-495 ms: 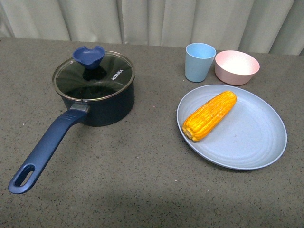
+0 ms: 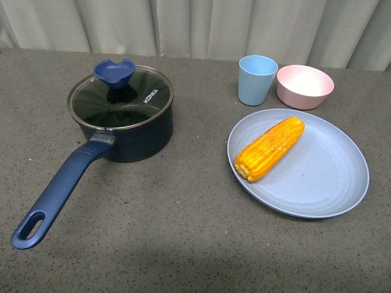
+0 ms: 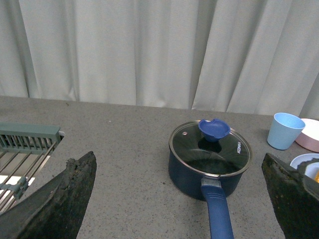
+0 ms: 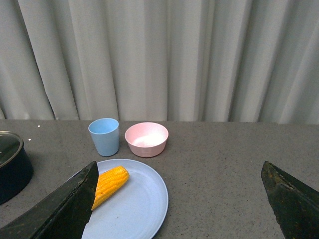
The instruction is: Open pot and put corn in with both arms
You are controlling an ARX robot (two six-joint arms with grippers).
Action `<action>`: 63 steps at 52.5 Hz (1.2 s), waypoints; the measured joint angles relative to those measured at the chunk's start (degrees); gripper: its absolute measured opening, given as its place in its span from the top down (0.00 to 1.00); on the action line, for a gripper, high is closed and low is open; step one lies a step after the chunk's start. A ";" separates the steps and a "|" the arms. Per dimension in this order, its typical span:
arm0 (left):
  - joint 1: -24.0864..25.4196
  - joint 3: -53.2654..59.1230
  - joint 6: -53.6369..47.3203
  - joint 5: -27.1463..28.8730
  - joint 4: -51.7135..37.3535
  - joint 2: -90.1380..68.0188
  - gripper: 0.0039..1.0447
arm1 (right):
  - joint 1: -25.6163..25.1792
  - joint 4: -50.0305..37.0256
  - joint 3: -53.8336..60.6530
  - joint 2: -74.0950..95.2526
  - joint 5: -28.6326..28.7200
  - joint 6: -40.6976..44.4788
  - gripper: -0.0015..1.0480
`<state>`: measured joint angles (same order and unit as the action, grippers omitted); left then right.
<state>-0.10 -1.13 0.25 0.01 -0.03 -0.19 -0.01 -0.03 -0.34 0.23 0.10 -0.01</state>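
The dark navy pot [image 2: 125, 128] stands at the table's left with its glass lid [image 2: 121, 97] on, blue knob [image 2: 114, 72] on top, long blue handle [image 2: 58, 192] pointing toward the front. The corn [image 2: 270, 148] lies on a light blue plate [image 2: 317, 177] at the right. Neither arm shows in the front view. In the left wrist view my left gripper [image 3: 182, 199] is open and held back from the pot [image 3: 209, 164], its handle [image 3: 218, 214] between the fingers. In the right wrist view my right gripper [image 4: 182, 199] is open, and the corn [image 4: 109, 185] lies beside one finger [image 4: 60, 211].
A light blue cup [image 2: 256, 79] and a pink bowl [image 2: 304, 86] stand behind the plate. Grey curtains hang along the table's far edge. A grey-green wire rack [image 3: 22, 154] shows off the table's side in the left wrist view.
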 joint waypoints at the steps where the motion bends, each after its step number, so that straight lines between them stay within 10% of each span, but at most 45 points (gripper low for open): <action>1: 0.00 0.00 -0.02 0.00 0.00 0.00 0.06 | 0.00 0.00 0.00 0.00 -0.02 0.00 0.09; 63: 0.00 0.00 0.00 0.00 0.00 0.00 0.06 | 0.00 0.00 0.00 0.00 0.00 0.00 0.09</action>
<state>-0.10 -1.13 0.25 0.01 -0.03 -0.19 -0.01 -0.03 -0.34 0.23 0.10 -0.01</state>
